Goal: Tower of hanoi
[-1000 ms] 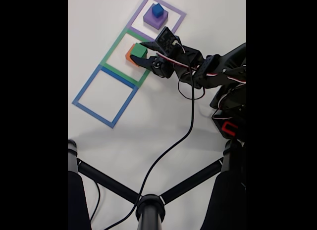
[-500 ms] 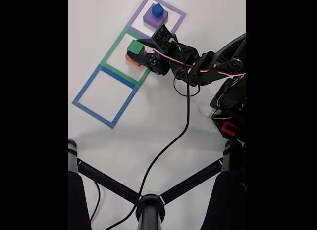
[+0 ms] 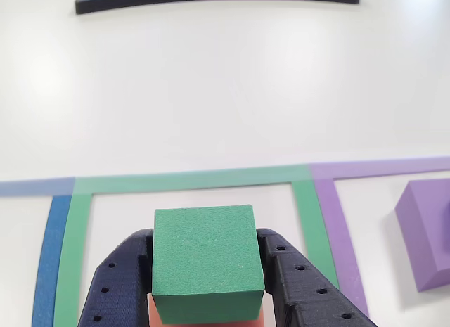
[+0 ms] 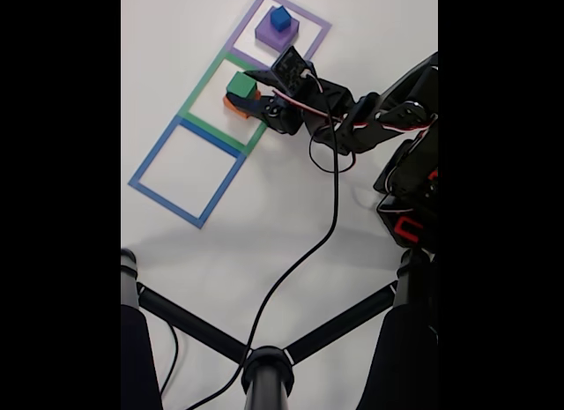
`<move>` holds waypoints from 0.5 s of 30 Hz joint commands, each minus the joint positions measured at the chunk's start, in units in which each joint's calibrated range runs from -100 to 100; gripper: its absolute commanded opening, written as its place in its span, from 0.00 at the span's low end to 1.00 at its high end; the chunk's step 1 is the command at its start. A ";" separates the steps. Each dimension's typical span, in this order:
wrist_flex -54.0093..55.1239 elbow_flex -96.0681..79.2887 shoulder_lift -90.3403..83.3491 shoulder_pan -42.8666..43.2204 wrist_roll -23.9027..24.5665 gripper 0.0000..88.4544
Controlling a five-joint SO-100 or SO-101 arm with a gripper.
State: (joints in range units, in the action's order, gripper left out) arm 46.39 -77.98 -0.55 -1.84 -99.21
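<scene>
Below the jaws, the orange block (image 3: 156, 311) is mostly hidden by the green cube (image 3: 206, 260). Right of the jaws, the purple block (image 3: 426, 232) is cut off by the edge.

cubes: 4 – green cube (image 4: 240, 84), orange cube (image 4: 236, 106), blue cube (image 4: 280, 18), purple cube (image 4: 275, 36) | taped squares: 3 – blue square (image 4: 157, 152), green square (image 4: 198, 91), purple square (image 4: 310, 22) | gripper (image 4: 242, 91): 1

arm: stretched left, fixed view | end effector (image 4: 241, 94): clamped on green cube (image 3: 205, 262)
</scene>
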 commanded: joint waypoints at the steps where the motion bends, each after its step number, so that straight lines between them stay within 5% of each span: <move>1: 2.86 1.42 0.63 0.05 -0.79 0.05; 15: 4.00 2.52 3.11 -0.48 -0.79 0.09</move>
State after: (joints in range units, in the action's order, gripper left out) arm 48.72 -77.11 2.66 -1.84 -99.21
